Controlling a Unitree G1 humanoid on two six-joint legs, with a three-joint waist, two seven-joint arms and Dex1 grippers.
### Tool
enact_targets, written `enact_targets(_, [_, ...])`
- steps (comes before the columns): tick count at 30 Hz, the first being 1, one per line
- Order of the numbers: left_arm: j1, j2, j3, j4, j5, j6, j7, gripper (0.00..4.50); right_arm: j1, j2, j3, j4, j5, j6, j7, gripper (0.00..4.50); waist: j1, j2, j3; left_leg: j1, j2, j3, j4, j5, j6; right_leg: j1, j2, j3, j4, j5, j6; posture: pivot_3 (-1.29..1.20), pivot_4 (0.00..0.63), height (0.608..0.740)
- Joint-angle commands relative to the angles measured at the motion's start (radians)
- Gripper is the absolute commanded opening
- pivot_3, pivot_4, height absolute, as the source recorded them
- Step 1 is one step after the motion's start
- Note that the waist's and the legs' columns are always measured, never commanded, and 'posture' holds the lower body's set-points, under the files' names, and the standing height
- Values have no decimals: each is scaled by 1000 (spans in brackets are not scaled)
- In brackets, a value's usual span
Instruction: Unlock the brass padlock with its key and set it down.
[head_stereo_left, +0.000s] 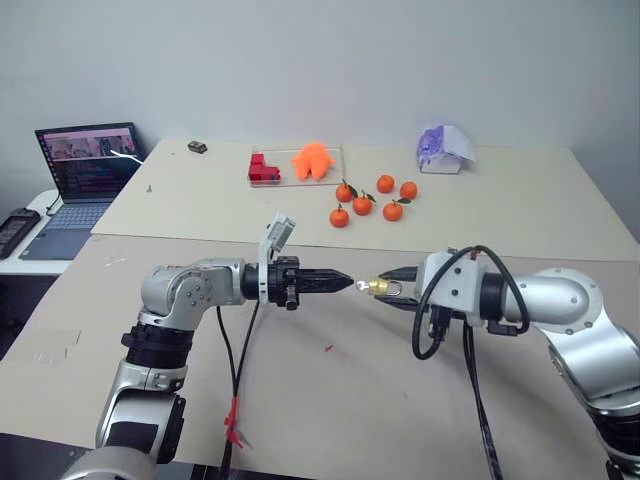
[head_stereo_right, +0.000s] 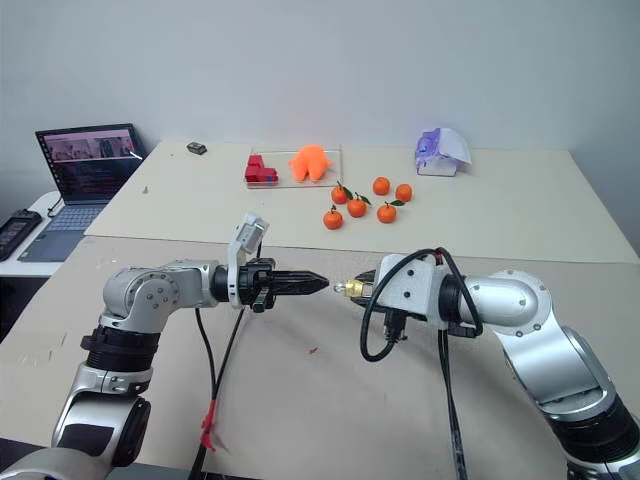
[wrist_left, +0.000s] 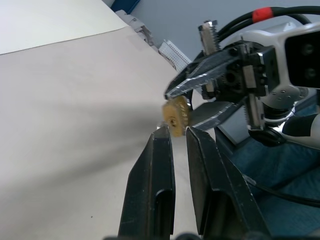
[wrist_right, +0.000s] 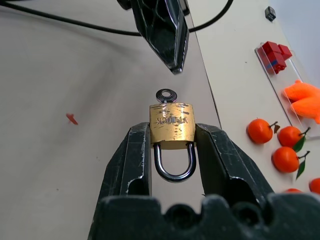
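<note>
Padlock (wrist_right: 172, 125) held above counter (head_stereo_left: 330, 400), clamped between right hand (wrist_right: 172, 150) fingers, shackle toward wrist. Key (wrist_right: 165, 95) seated in padlock base. Left hand (head_stereo_left: 345, 284) just beside key, fingers slightly parted, gripping nothing.

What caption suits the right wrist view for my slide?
Right gripper clamps the brass padlock, key inserted, left gripper just above.

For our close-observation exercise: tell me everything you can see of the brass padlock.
The brass padlock is a small gold-coloured block, scuffed, with stamped lettering on its face and a thin silver U-shaped shackle seated in the body. The right gripper pinches its two sides and holds it above the table. The key sits in its keyhole, its round silver head facing the left gripper, which is close but not touching.
</note>
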Motion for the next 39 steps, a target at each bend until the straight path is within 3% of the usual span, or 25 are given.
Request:
enact_targets(1, [-20, 6, 5, -9, -3, -12, -3, 549, -42, -3, -40, -43, 30, 25, -18, 894, -1, 0, 0, 0, 0, 0, 0, 0, 0, 0, 0, 0, 0, 0, 0, 0, 150, 723])
enact_targets(9, [-17, 1, 2, -12, -6, -12, -2, 549, -69, -13, -42, -51, 55, 48, -27, 894, 1, 0, 0, 0, 0, 0, 0, 0, 0, 0, 0, 0, 0, 0, 0, 0, 150, 723])
enact_targets(12, [-21, -4, 6, -7, -7, -11, 3, 1242, -71, -15, -40, -52, 56, 49, -28, 894, 0, 0, 0, 0, 0, 0, 0, 0, 0, 0, 0, 0, 0, 0, 0, 0, 150, 723])
enact_targets(14, [-23, -8, 10, -4, -10, -9, 9, 1957, -72, -14, -40, -53, 57, 52, -30, 894, 0, 0, 0, 0, 0, 0, -1, 0, 0, 0, 0, 0, 0, 0, 0, 0, 150, 723])
enact_targets(39, [-42, -32, 2, 16, -2, -31, 12, 1957, -79, -26, -24, -61, 69, 59, -40, 894, 0, 0, 0, 1, 0, 0, -1, 0, 0, 0, 0, 0, -1, 0, 0, 0, 150, 723])
